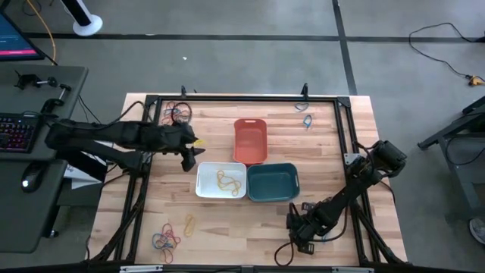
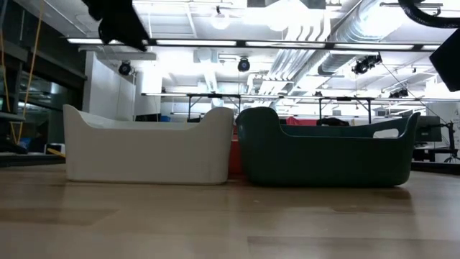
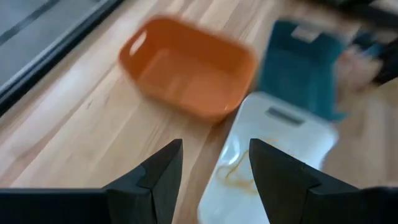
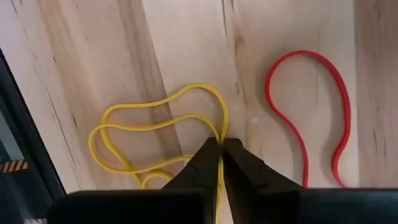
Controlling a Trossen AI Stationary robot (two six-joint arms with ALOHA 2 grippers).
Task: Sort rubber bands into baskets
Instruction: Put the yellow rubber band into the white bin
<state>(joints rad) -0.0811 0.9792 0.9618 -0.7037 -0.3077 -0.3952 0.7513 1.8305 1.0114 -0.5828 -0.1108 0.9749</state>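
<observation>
Three baskets stand mid-table: orange-red [image 1: 251, 140], white [image 1: 208, 188] with yellow rubber bands [image 1: 226, 181] in it, and teal-blue [image 1: 273, 183]. My left gripper [image 1: 191, 158] hovers open and empty beside the white basket's left end; its wrist view [image 3: 214, 163] looks down on the white basket [image 3: 273, 134]. My right gripper [image 1: 294, 227] points down at the table near the front edge, shut on a yellow rubber band [image 4: 124, 134] lying on the wood. A red rubber band [image 4: 339, 93] lies beside it. My right gripper pinches one strand of the yellow band's loop [image 4: 222, 124] between its two fingertips, coming from above and pointing down. The rest of the band lies slack in curls on the table.
Piles of mixed bands lie at the far left [image 1: 176, 114] and near left [image 1: 170, 236] of the table, and a blue band at the far right [image 1: 307, 120]. A black frame [image 1: 242, 98] runs round the table. A keyboard desk [image 1: 23, 121] stands left of it.
</observation>
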